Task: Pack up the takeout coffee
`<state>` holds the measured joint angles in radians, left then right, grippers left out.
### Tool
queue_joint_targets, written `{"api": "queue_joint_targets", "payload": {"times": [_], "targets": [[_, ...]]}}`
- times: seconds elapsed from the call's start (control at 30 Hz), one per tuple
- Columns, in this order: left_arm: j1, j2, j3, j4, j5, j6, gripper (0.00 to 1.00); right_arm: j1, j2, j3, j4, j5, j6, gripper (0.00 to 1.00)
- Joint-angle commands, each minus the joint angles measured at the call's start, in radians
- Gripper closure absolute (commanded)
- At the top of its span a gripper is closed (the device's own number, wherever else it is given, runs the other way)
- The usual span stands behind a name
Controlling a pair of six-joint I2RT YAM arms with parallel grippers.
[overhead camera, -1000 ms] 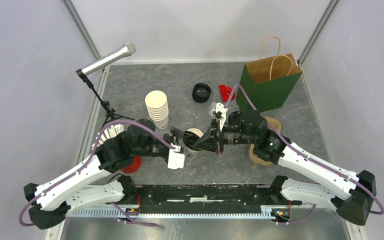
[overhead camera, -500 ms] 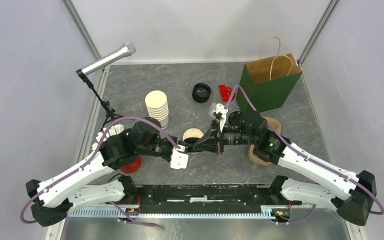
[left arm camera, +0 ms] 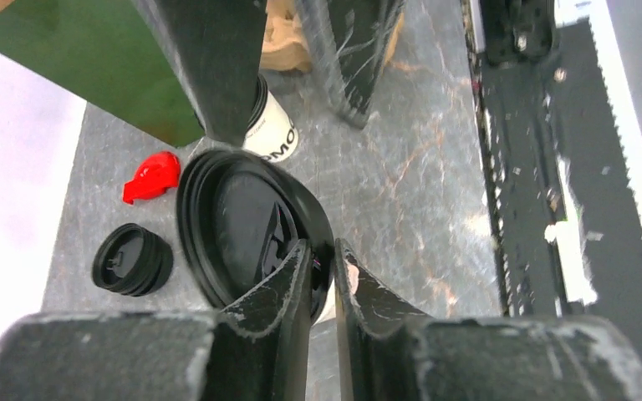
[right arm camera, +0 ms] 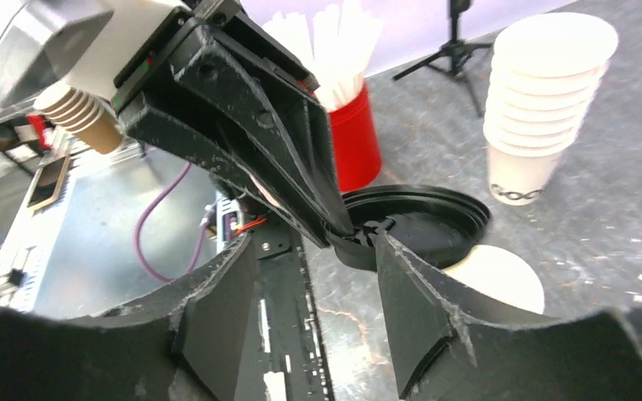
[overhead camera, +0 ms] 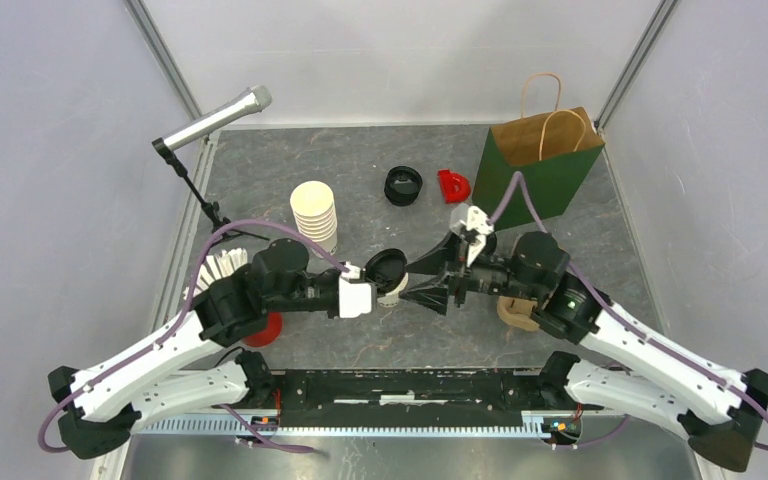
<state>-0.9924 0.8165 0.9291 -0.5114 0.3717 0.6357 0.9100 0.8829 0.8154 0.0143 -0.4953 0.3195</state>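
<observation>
So, lidding step I reckon: left gripper point(left arm camera: 322, 251) was pinching the black lid point(left arm camera: 242, 221) by its rim, tilted over the open cup point(overhead camera: 393, 293) left of the green bag point(overhead camera: 540, 175), right gripper point(overhead camera: 425, 282) jaws apart, next move needs it pressed flat.

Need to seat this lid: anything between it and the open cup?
Nothing visible. The lid, pinched at its rim by the left gripper, tilts over the cup; the open right gripper stands beside it, not under.
</observation>
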Motion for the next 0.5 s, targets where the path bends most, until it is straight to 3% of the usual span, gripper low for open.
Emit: {"api": "queue_joint_targets", "payload": {"times": [0.0,0.17,0.27,0.47], "targets": [[0.005,-0.061,-0.061,0.247,-0.034,-0.341,0.79,0.006,-0.132,-0.071,0.056,0.167,-0.059,0.34],[0.005,-0.081,-0.118,0.417,-0.019,-0.587,0.81,0.007,-0.279,-0.247,0.241,0.255,-0.251,0.13],[0.005,-0.077,-0.128,0.453,-0.036,-0.676,0.79,0.007,-0.325,-0.333,0.342,0.347,-0.311,0.13],[0.005,-0.004,-0.017,0.153,-0.288,-0.689,0.5,0.005,-0.309,-0.319,0.271,0.424,-0.262,0.12]]}}
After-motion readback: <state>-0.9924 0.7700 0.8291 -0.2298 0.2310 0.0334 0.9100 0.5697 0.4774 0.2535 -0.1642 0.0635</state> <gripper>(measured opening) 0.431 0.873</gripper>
